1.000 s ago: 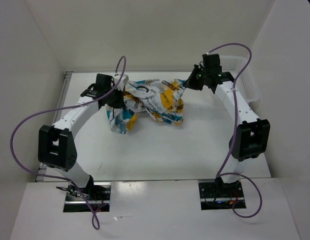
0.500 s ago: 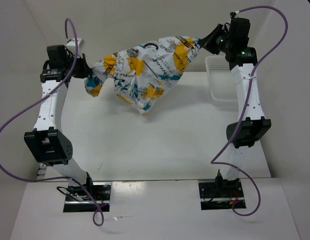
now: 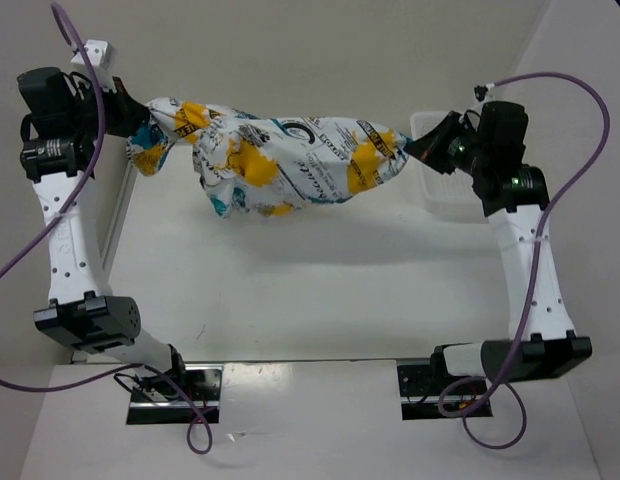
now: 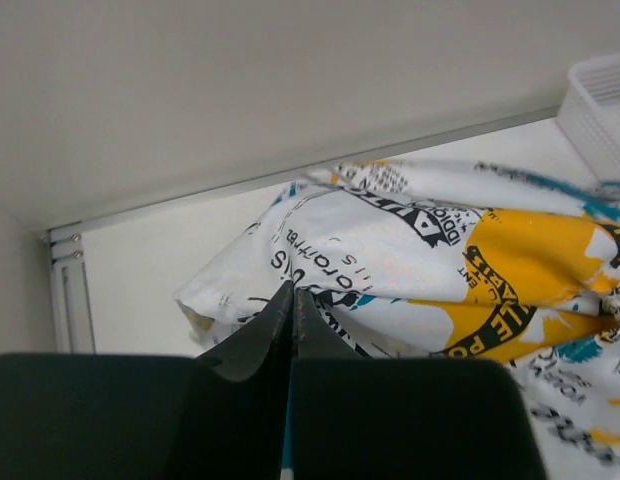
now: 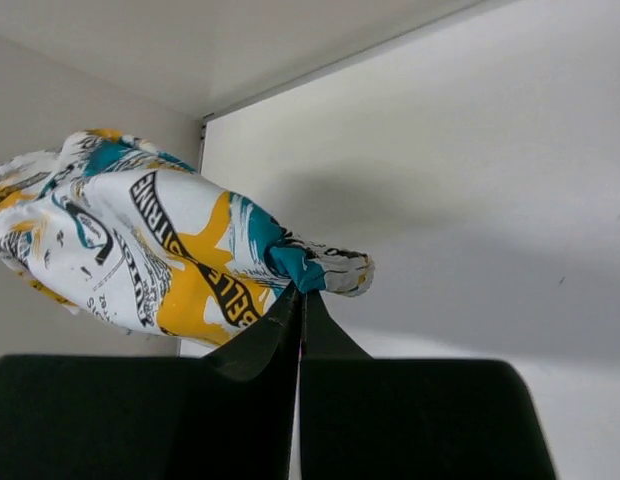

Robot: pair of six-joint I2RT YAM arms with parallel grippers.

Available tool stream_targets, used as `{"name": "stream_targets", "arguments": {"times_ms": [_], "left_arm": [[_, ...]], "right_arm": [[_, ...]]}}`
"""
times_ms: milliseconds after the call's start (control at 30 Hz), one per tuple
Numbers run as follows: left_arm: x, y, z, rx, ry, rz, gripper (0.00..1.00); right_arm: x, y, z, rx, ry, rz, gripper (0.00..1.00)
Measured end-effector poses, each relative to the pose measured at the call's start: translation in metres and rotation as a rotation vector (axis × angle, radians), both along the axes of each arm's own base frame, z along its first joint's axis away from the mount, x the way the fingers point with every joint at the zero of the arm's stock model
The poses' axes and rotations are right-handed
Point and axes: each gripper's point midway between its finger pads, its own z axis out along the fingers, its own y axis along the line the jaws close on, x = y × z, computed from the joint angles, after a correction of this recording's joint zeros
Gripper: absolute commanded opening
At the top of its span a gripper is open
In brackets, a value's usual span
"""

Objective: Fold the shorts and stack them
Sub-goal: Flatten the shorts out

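Note:
The shorts (image 3: 275, 155), white with a teal, yellow-orange and black print, hang stretched in the air above the table between both arms. My left gripper (image 3: 125, 112) is shut on their left end, high at the far left. My right gripper (image 3: 415, 148) is shut on their right end, at the far right. In the left wrist view the shorts (image 4: 430, 260) spread from my closed fingertips (image 4: 292, 292). In the right wrist view a bunched teal corner of the shorts (image 5: 305, 265) sits pinched at my closed fingertips (image 5: 301, 292).
A white plastic mesh basket (image 3: 435, 195) stands at the table's far right, just behind and below my right gripper; its corner shows in the left wrist view (image 4: 602, 95). White walls enclose the table on the left, back and right.
Both arms have swung further apart and the shorts are pulled out longer and flatter. The left gripper went up and left; the right gripper rose and toward the basket.

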Motion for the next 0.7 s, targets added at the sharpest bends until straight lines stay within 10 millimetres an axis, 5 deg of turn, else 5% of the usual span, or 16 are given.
{"name": "stream_targets", "arguments": {"times_ms": [67, 200, 233, 267, 367, 433, 467, 500, 600, 633, 700], "left_arm": [[0.012, -0.005, -0.001, -0.01, -0.005, -0.045, 0.0], [0.077, -0.008, -0.046, -0.049, 0.077, -0.115, 0.05], [0.096, -0.009, -0.065, -0.062, 0.111, -0.128, 0.42], [0.114, -0.007, -0.087, -0.067, 0.151, -0.128, 0.57], [0.148, -0.007, -0.153, -0.094, 0.284, -0.119, 0.81], [0.141, -0.01, -0.191, -0.115, 0.397, -0.108, 0.86], [0.133, -0.012, -0.203, -0.124, 0.444, -0.104, 0.86], [0.125, -0.015, -0.21, -0.122, 0.47, -0.098, 0.87], [0.07, -0.024, -0.22, -0.127, 0.55, -0.079, 0.75], [0.049, -0.028, -0.215, -0.128, 0.561, -0.072, 0.44], [0.003, -0.036, -0.203, -0.112, 0.528, -0.064, 0.16]], "right_arm": [[-0.018, 0.0, -0.013, 0.007, 0.016, -0.002, 0.0], [-0.028, 0.005, -0.06, 0.03, 0.082, -0.009, 0.0], [-0.024, 0.007, -0.075, 0.025, 0.092, -0.015, 0.02], [-0.021, 0.009, -0.094, 0.017, 0.109, -0.027, 0.02], [-0.027, 0.017, -0.159, -0.038, 0.207, -0.04, 0.14], [-0.04, 0.02, -0.199, -0.073, 0.284, -0.043, 0.38], [-0.047, 0.019, -0.216, -0.088, 0.324, -0.05, 0.6], [-0.055, 0.016, -0.232, -0.103, 0.361, -0.062, 0.69], [-0.07, 0.003, -0.254, -0.152, 0.431, -0.111, 0.69], [-0.072, -0.001, -0.254, -0.157, 0.434, -0.134, 0.66], [-0.072, -0.007, -0.248, -0.152, 0.419, -0.168, 0.49]]}}
